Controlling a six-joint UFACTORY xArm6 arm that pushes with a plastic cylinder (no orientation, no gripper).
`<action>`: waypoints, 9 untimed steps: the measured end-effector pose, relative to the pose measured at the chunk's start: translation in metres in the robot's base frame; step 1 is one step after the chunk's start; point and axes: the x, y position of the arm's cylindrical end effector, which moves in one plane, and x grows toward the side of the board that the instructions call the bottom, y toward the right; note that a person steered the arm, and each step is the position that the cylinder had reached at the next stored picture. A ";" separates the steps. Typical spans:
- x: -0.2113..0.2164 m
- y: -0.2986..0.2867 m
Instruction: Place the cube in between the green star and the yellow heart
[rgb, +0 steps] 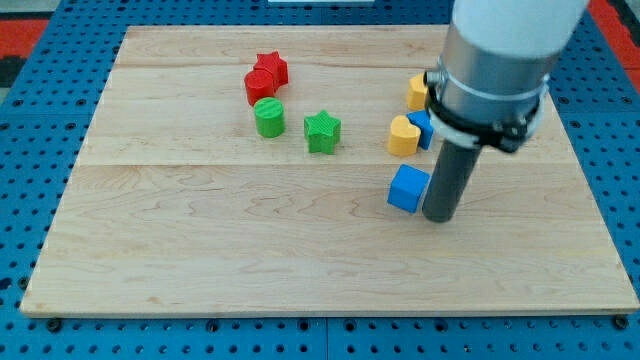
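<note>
Positioned nearest the camera, my tip (441, 217) has no claw and holds nothing; it touches the blue cube (407, 188) from the view's right, presumably to push it leftward toward the gap between green star (322, 131) and yellow heart (403, 136).

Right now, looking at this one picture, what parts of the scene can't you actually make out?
All in the one camera view:
- Blue block behind the yellow heart: mostly hidden by the heart and the arm, shape unclear.
- Yellow block near the view's top: partly covered by the arm, shape unclear.
- Red block under the red star: overlapped, shape uncertain.
- My tip: beside the blue cube, on the view's right; contact cannot be told.
- The arm's upper part: cut off by the top edge.
</note>
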 end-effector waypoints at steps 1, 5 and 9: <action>-0.043 -0.007; -0.029 -0.060; -0.051 -0.041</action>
